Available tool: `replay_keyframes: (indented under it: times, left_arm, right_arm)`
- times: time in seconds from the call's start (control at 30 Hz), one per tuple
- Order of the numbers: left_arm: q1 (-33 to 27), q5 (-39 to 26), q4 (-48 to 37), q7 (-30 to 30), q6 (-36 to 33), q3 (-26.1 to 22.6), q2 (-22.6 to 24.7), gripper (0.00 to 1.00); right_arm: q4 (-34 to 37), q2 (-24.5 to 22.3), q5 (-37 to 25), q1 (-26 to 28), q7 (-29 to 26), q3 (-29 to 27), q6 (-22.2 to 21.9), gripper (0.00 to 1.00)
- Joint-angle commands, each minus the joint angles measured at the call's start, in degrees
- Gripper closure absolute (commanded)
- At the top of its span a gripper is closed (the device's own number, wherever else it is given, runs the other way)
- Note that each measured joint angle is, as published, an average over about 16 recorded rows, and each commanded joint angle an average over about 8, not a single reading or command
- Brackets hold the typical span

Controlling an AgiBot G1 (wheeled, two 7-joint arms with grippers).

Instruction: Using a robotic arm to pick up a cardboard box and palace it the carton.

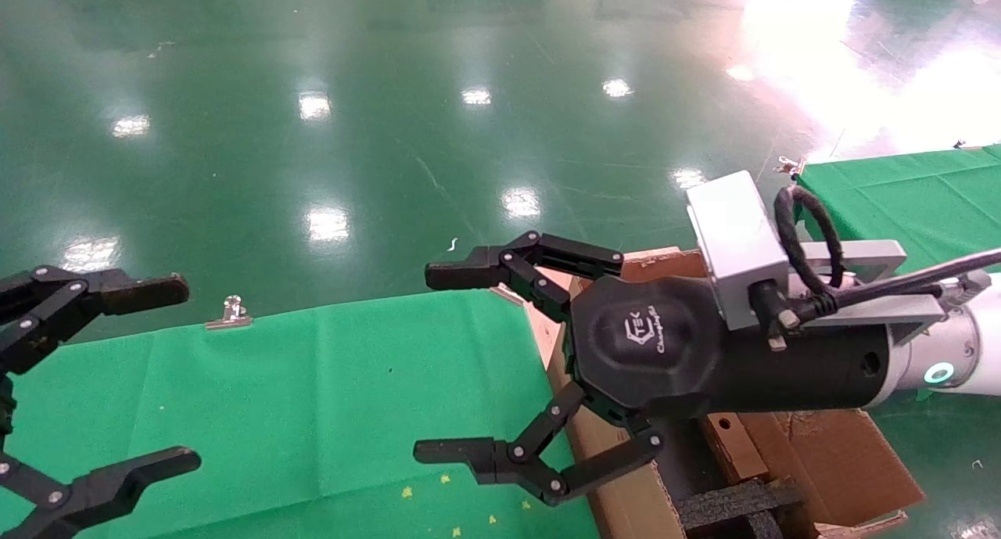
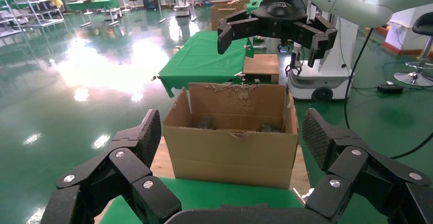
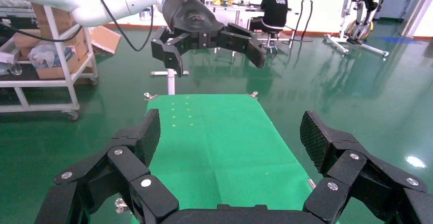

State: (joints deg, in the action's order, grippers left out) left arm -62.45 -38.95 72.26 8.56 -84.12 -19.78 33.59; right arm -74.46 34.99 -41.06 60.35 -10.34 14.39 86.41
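1. Hanging at 9 o'clock in the head view, the left claw (image 1: pixel 188 375) is idle over the green desk (image 1: pixel 313 398), jaws wide apart and holding nothing.
2. At about 4 o'clock the right claw (image 1: pixel 426 363) hovers across the carton's near wall, jaws wide apart and empty too.
3. Under its wrist, at 5 o'clock, a narrow brown face with a round hole stands inside the carton (image 1: pixel 844 461) by the black foam (image 1: pixel 727 504). I take it for the box (image 1: pixel 727 445), though most of it is hidden.
4. If so, the placing looks done or nearly so.
5. The left wrist view shows a bare wooden part of the farther desk beyond the carton.
6. Handling, as a guess: the box is light and stiff with dry faces that ridged pads should hold. Grip the two broad faces at mid-length with modest squeeze, avoiding the taped side.
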Motion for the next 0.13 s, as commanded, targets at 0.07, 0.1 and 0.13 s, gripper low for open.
replay_keyframes:
  times: [0.07, 0.1, 0.13]
  left_arm:
    - [0.00, 0.00, 0.00, 0.00, 0.00, 0.00, 0.00, 0.00]
    - [0.00, 0.00, 0.00, 0.00, 0.00, 0.00, 0.00, 0.00]
    - [0.00, 0.00, 0.00, 0.00, 0.00, 0.00, 0.00, 0.00]
  right_arm:
    - [0.27, 0.00, -0.16, 0.32, -0.09, 0.45, -0.18, 0.00]
    - [0.30, 0.00, -0.19, 0.36, -0.10, 0.50, -0.20, 0.00]
    - [0.33, 0.00, -0.22, 0.39, -0.11, 0.55, -0.23, 0.00]
